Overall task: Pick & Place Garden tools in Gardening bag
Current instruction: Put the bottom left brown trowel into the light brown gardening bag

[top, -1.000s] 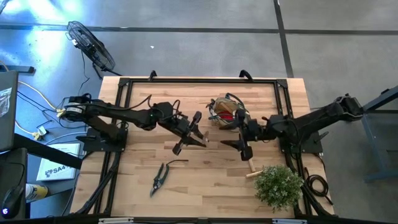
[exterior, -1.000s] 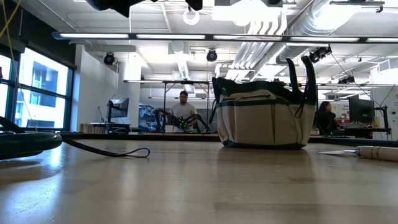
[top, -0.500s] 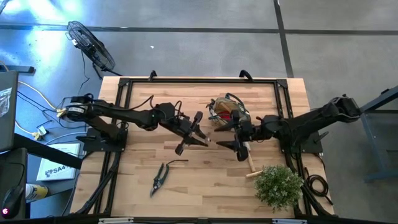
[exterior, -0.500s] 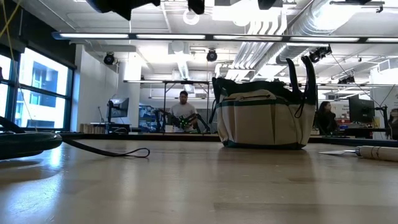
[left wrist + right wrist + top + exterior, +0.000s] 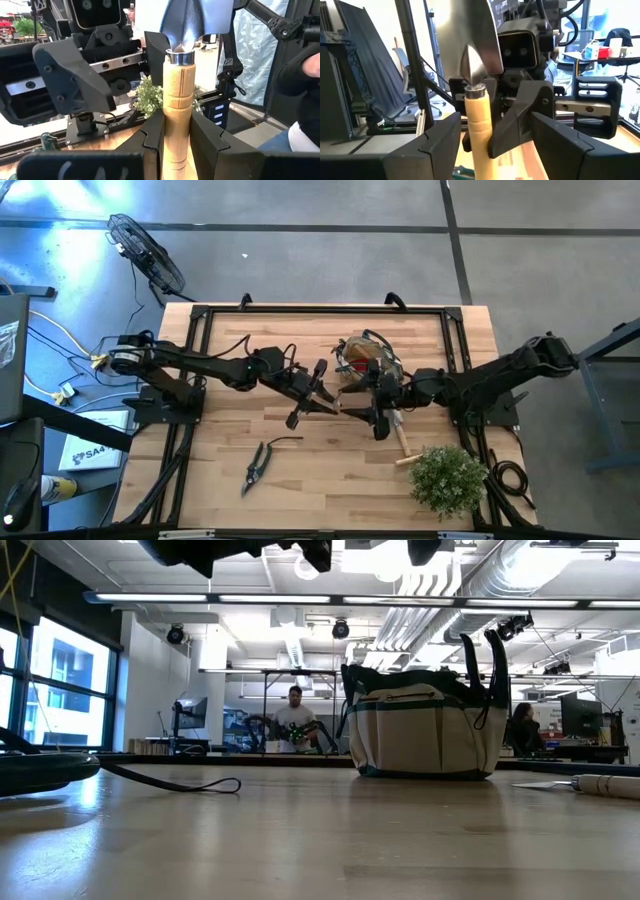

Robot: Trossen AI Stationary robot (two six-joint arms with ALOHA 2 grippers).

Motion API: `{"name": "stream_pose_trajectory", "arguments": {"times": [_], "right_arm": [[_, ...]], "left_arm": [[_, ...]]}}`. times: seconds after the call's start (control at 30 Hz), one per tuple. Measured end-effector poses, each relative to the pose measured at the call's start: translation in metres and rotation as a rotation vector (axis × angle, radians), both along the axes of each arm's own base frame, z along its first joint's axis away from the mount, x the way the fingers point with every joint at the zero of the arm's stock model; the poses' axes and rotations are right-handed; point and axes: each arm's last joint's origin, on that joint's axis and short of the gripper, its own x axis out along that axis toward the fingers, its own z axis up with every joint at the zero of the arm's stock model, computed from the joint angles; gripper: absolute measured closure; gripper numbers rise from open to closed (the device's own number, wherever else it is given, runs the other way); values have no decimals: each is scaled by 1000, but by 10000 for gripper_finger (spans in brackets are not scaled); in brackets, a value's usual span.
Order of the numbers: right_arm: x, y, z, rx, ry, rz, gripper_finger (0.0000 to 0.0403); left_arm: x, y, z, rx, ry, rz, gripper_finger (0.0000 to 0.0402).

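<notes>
My left gripper [image 5: 318, 397] is above the table's middle, shut on a trowel [image 5: 178, 95] with a pale wooden handle and a grey metal blade [image 5: 197, 20]. My right gripper [image 5: 372, 416] faces it, open. Its two fingers [image 5: 440, 145] stand on either side of the same trowel's handle [image 5: 479, 132] without touching it. The olive-tan gardening bag [image 5: 365, 360] stands at the far middle, with something red inside; it also shows in the low view [image 5: 425, 730]. A second trowel [image 5: 401, 438] and dark pruning shears [image 5: 255, 465] lie flat on the table. My left gripper pinches the trowel's wooden handle [image 5: 176, 130] between its two fingers [image 5: 150, 142], below the metal collar. The fingers come about level from the table's left. The trowel is lifted clear of the table, and its blade points up above the fingers.
A bushy green plant [image 5: 448, 478] stands at the near right corner, close to the second trowel's handle [image 5: 610, 785]. The shears' cord loop [image 5: 185, 783] lies on the table. A black frame [image 5: 320, 310] runs around the table. People are in the room behind.
My right gripper has moved toward the table's left, up to the trowel held by my left gripper, so its open fingers now stand around the handle. My left gripper has kept the trowel lifted and has edged slightly toward the right.
</notes>
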Motion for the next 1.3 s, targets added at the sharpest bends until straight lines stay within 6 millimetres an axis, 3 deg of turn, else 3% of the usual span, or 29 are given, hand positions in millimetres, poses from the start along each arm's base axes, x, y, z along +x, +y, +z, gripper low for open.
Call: {"name": "stream_pose_trajectory", "arguments": {"times": [0.7, 1.3], "right_arm": [[10, -2, -13, 32, 46, -8, 175], [14, -2, -10, 31, 57, 19, 175]], "left_arm": [[5, 1, -7, 0, 15, 36, 346], [11, 1, -17, -6, 34, 35, 346]]}}
